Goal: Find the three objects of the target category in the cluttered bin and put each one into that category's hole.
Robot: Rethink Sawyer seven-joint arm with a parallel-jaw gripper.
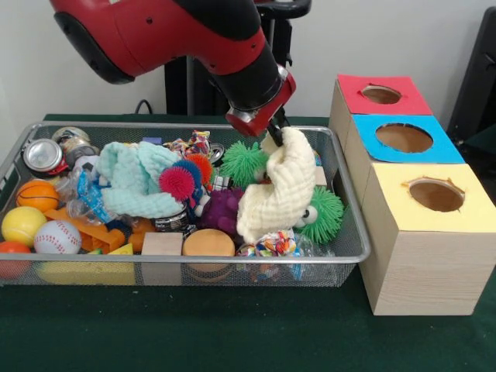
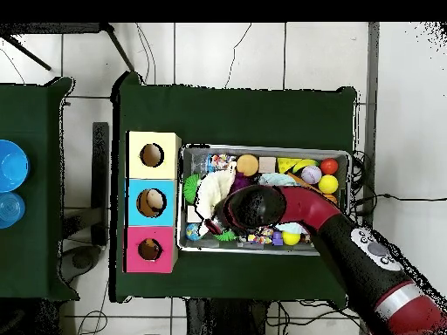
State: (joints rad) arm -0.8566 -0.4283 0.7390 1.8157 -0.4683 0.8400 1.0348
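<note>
Front view, one bin point(image 1: 353, 252), three holed boxes, jaws point(image 1: 273, 138) gripping one cream cloth point(image 1: 275, 194)

Tool point(image 1: 273, 133) tips buried in cream cloth point(image 1: 275, 190); arm point(image 1: 170, 35) cut off at top edge.

Beside the bin point(image 1: 353, 232): wooden boxes, three, one hole each. Inside the bin: cloths, two; green spiky balls, two; crushed cans, at least three.
</note>
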